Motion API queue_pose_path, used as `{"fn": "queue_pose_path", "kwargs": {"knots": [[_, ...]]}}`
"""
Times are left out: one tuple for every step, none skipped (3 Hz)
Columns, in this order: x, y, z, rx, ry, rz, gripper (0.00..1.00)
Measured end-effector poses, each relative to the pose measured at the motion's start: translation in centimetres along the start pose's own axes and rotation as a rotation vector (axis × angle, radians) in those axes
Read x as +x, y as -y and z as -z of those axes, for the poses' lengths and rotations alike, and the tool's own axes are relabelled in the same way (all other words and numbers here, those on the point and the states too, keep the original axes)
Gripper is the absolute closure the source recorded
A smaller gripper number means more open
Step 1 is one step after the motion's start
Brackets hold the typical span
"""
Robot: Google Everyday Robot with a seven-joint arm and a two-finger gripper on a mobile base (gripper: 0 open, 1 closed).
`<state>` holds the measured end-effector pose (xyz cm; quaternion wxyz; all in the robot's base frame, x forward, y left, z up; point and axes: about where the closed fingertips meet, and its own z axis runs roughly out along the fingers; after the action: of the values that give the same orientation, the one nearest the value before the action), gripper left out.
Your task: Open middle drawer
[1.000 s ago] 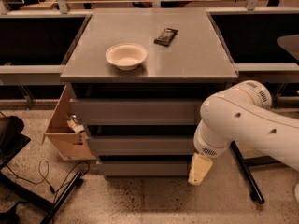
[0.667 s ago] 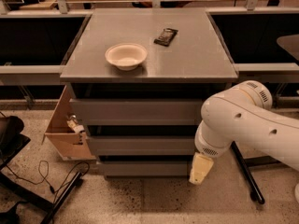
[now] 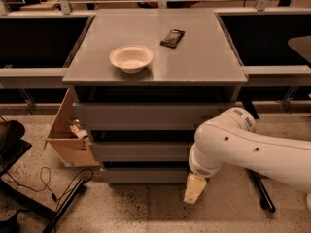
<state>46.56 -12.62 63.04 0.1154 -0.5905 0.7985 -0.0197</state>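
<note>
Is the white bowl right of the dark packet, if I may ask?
No, the bowl sits left of the packet; the gripper hangs low beside the lowest drawer.

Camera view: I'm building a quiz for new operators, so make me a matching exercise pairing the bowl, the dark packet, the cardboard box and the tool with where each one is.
1. white bowl
2. dark packet
3. cardboard box
4. tool

A. down by the floor, beside the cabinet, on its left in view
B. hanging low, by the right end of the lowest drawer
C. cabinet top, front left
D. cabinet top, behind and right of the bowl

Pairs: 1-C, 2-D, 3-A, 4-B.
</note>
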Motion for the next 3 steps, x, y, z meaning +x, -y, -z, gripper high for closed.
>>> {"fn": "queue_pose_path", "kwargs": {"knots": [[-1.3, -0.5, -5.5, -0.019, 0.012, 0.072, 0.00], [-2.0, 0.1, -10.2, -0.039, -0.007, 0.140, 0.00], [-1.8, 1.6, -14.8, -0.081, -0.033, 0.179, 0.00]]}}
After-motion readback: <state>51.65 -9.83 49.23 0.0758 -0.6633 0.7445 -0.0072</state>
